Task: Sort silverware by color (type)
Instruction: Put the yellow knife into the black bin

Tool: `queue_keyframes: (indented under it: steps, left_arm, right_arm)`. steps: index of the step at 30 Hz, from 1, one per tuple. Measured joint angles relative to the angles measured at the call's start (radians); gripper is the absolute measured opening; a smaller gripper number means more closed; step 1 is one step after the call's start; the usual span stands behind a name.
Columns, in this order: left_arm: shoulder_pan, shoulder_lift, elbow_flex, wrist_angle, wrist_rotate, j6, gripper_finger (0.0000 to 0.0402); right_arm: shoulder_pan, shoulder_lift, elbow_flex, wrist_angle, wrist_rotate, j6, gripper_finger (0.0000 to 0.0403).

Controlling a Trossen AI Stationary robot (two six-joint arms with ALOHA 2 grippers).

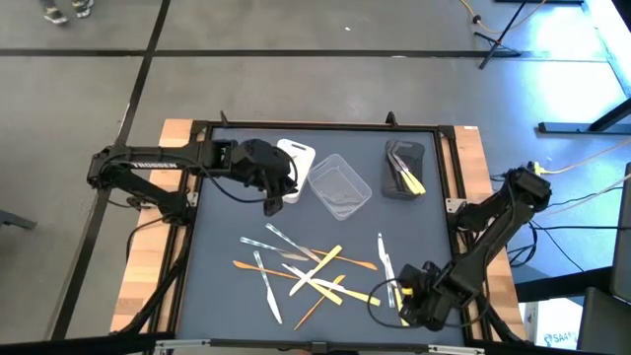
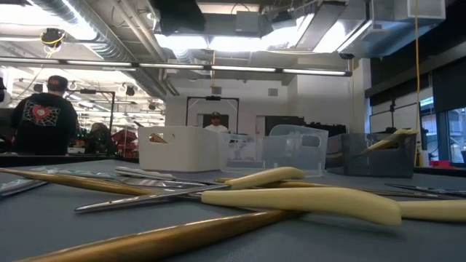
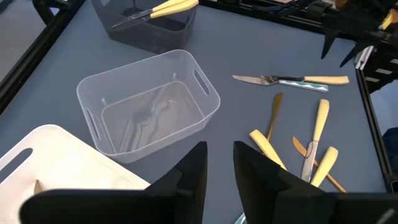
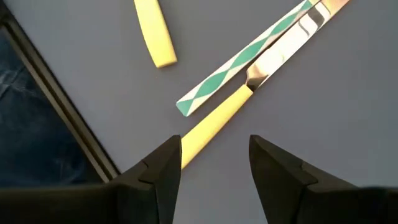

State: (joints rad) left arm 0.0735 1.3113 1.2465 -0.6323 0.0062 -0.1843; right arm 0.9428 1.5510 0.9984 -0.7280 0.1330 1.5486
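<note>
High view: right gripper (image 1: 407,304), fingers parted, is poised over a yellow-handled knife (image 4: 214,121) at five o'clock; left gripper (image 1: 272,202), partly parted and empty, is held by the white tub (image 1: 301,156).

Even, bright overhead lighting is seen throughout; only soft shadows are cast on the table (image 1: 227,296). In the low view, glare is produced by ceiling lights (image 2: 218,42), and the nearest silverware (image 2: 306,204) is rendered blurred. In the right wrist view, the dark fingers (image 4: 161,174) are shown out of focus.
</note>
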Motion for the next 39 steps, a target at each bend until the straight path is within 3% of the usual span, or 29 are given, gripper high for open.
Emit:
queue_keyframes:
  steps: [13,24,39]
  left_arm:
    - [-0.011,0.0,0.0,-0.002,-0.046,0.0,0.0073]
    - [-0.011,0.0,0.0,-0.002,-0.046,0.0,0.0073]
    - [-0.011,0.0,0.0,-0.002,-0.046,0.0,0.0073]
  right_arm:
    - [0.0,0.106,0.002,0.096,-0.031,0.0,0.0175]
    - [-0.001,0.212,0.058,0.045,-0.04,0.0,0.0175]
    - [-0.001,0.257,0.061,0.043,-0.062,0.018,0.0175]
